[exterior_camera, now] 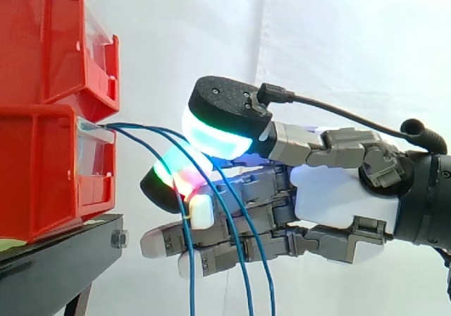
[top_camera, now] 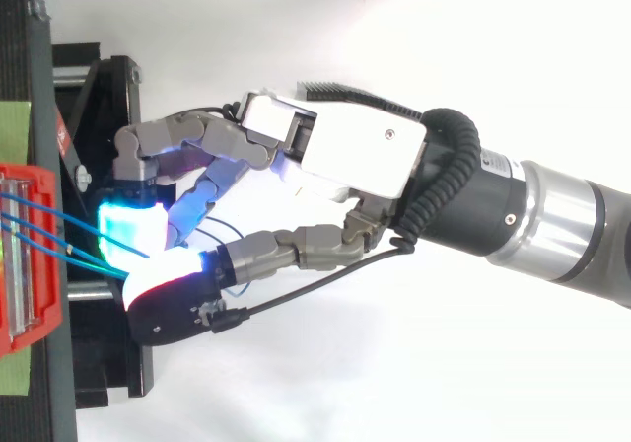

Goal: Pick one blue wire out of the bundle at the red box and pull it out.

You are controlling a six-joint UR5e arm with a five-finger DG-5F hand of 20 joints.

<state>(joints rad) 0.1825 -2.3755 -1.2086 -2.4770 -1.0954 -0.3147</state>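
Side view: seeing hand (exterior_camera: 338, 192) in from the right, palm roughly level, fingers aimed at the lower red bin (exterior_camera: 35, 175). Thumb pad (exterior_camera: 218, 115) on top, glowing white-green along its lower edge. One finger pad (exterior_camera: 168, 182) right under it, glowing green and red. Pads close together, not yet closed on each other. Not yet clamped on the blue wires (exterior_camera: 130, 125): strands out of the bin front just ahead of the fingertips, arcing over past the pads, then hanging down across the near side of the lower fingers and off the bottom edge. Can't tell how many strands actually sit between the pads. Other fingers lying below that pair, nearly straight, tips short of the bin, dangling strands crossing in front of them. Upper red bin (exterior_camera: 42, 41) above and ahead of the thumb, clear of it. Black stand (exterior_camera: 63, 256) under the bins, below and ahead of the fingertips, not touched. White curtain (exterior_camera: 338, 34) behind the hand.

Top view: same pose from above. Cyan-glowing finger pad (top_camera: 128, 227) close to the thumb pad (top_camera: 168, 299), white-red glow at the gap. Wires running in near-straight lines from ahead of the fingertips into that gap. Rest of the hand (top_camera: 345, 151) well back from the bin.
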